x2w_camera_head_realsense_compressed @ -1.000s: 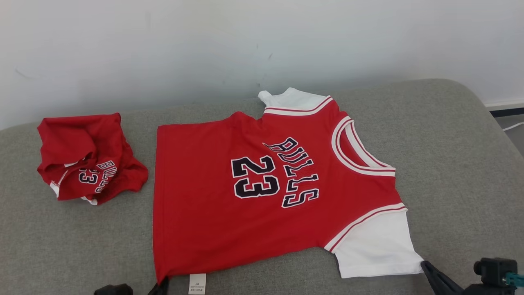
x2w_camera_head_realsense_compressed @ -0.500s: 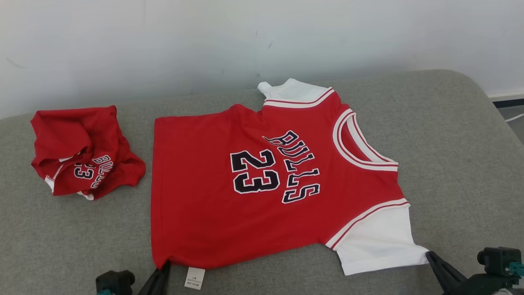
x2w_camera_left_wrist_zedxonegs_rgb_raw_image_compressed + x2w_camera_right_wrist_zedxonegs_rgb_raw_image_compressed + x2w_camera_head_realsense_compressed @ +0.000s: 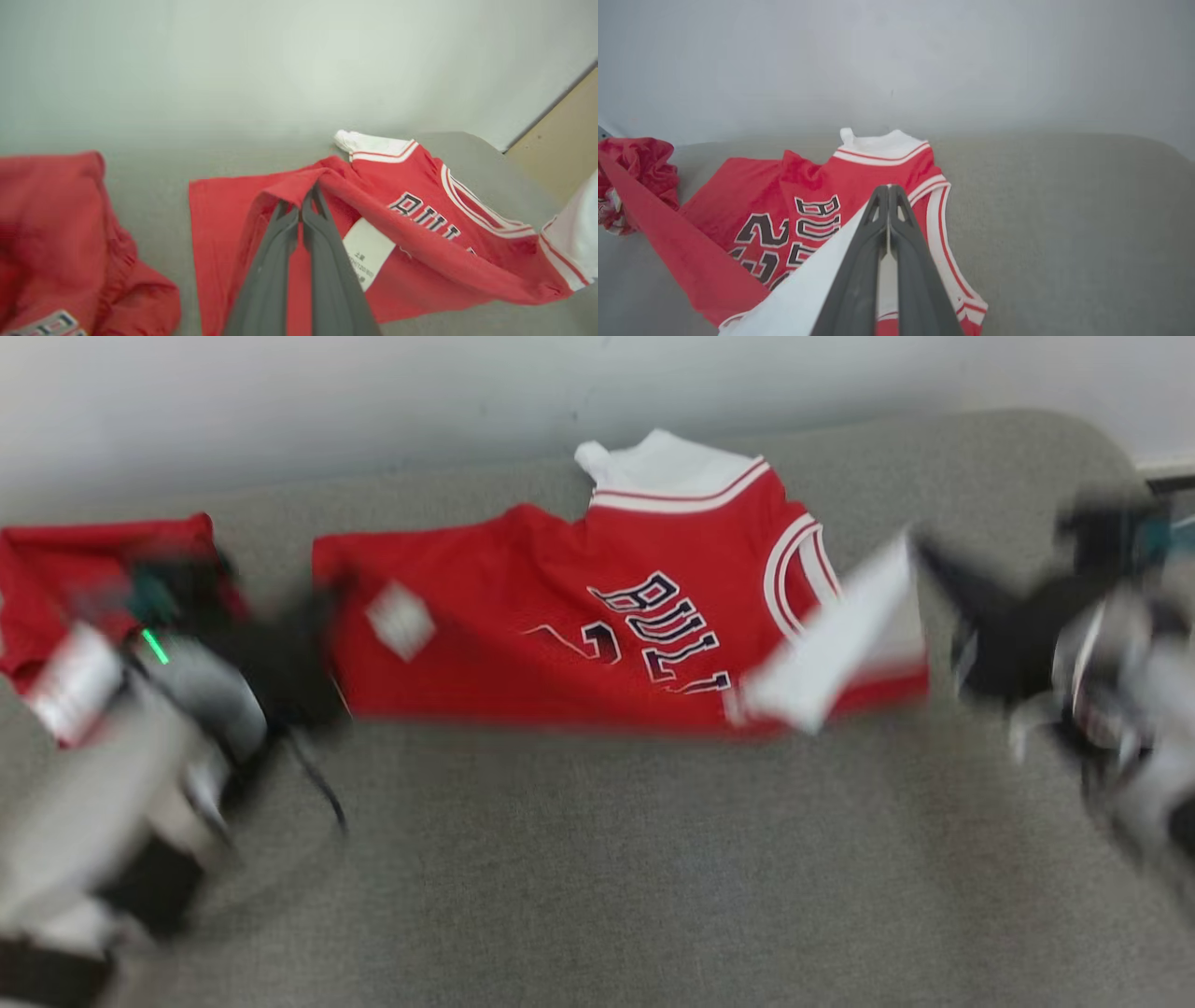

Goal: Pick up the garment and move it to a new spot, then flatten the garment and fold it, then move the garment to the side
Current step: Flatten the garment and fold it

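Red basketball jersey with white sleeves [image 3: 644, 607] lies on the grey fabric cushion [image 3: 597, 859], long axis running from one pincer to the other. Left of your left gripper [image 3: 301, 207] sits a crumpled red garment [image 3: 56, 233]. That gripper is pinching the red hem corner [image 3: 289, 186]; your right gripper [image 3: 888, 189] is pinching a white sleeve [image 3: 798, 298]. Both hold the near edge raised, the rest lying beyond them: you'd likely fling it forward, then draw it back to flatten the jersey, arms level.

The jersey [image 3: 808, 182]: red cloth, matt, soft, w/ white cloth sleeves & striped trim; dark letters look sewn on. Its label [image 3: 369, 254]: thin, white, smooth. The surface [image 3: 597, 859]: grey woven fabric, rough, matt. The left tool [image 3: 300, 201] & right tool [image 3: 888, 189]: dark grey plastic, smooth, matt.
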Controlling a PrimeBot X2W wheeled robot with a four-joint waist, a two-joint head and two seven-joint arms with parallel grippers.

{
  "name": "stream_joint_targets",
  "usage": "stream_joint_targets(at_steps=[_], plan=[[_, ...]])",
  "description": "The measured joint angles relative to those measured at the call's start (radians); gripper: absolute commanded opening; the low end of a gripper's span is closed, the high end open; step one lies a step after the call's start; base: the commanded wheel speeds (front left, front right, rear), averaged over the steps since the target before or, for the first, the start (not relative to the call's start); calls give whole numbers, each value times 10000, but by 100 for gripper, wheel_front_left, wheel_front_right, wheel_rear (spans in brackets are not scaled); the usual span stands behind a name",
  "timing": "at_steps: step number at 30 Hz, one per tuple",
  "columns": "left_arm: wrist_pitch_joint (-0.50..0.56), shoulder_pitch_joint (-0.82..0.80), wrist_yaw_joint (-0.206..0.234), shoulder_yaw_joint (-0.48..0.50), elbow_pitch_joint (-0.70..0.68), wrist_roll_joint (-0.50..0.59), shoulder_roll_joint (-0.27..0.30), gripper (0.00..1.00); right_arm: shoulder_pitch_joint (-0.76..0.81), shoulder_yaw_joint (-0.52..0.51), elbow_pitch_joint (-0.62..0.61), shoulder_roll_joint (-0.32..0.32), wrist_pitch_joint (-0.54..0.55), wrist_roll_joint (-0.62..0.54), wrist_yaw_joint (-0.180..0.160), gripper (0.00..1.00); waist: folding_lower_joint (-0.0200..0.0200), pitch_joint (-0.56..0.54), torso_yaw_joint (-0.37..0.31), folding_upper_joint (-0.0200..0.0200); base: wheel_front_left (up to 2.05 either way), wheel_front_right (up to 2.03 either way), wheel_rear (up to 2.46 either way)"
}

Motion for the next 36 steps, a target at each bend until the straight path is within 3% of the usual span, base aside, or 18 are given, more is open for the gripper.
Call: stream_joint_targets(at_steps=[3, 6, 8, 11, 14, 17, 23, 28, 36], plan=[[420, -2552, 217, 1323, 447, -150, -27, 0, -2390, -1570, 267, 656, 324, -301, -142, 0, 1, 397, -73, 0, 0, 0, 0], [201, -4627, 234, 1676, -38, 320, -244, 0, -4298, -2859, 453, 949, -165, -560, -397, 0, 0, 811, -126, -1, 0, 0, 0], [-579, -5718, 265, 2165, -635, 81, -709, 0, -5541, -2698, 351, 846, -690, -594, 27, 0, 1, 1100, -135, 0, 0, 0, 0], [-1089, -5904, -90, 2184, -1983, 35, -569, 0, -6380, -2380, -698, 675, -1275, -575, 545, 0, -4, 1528, -102, -3, 0, 0, 0], [-1509, -4354, -92, 2220, -3024, 67, 221, 0, -5130, -1864, -1724, 453, -1551, -617, 761, 0, -4, 1958, -45, -3, 0, 0, 0], [-1810, -2146, -82, 1918, -2945, 190, 573, 0, -2961, -1319, -1647, 357, -1778, -625, 757, 0, 7, 2299, 9, 2, 0, 0, 0], [-2502, 723, 109, 1455, -2767, 228, 575, 0, -14, -1168, -1664, 138, -2650, -445, 748, 0, -6, 2277, 80, -3, 0, 0, 0], [-2602, 1779, 17, 736, -2328, 479, 165, 0, 1302, -1104, -1402, 165, -3219, -435, 746, 0, -4, 1999, 78, 0, 0, 0, 0], [-2842, 2824, 113, 821, -1340, 477, 157, 0, 2731, -1007, -650, 81, -3643, -518, 748, 0, -5, 1150, 100, -2, 0, 0, 0]])
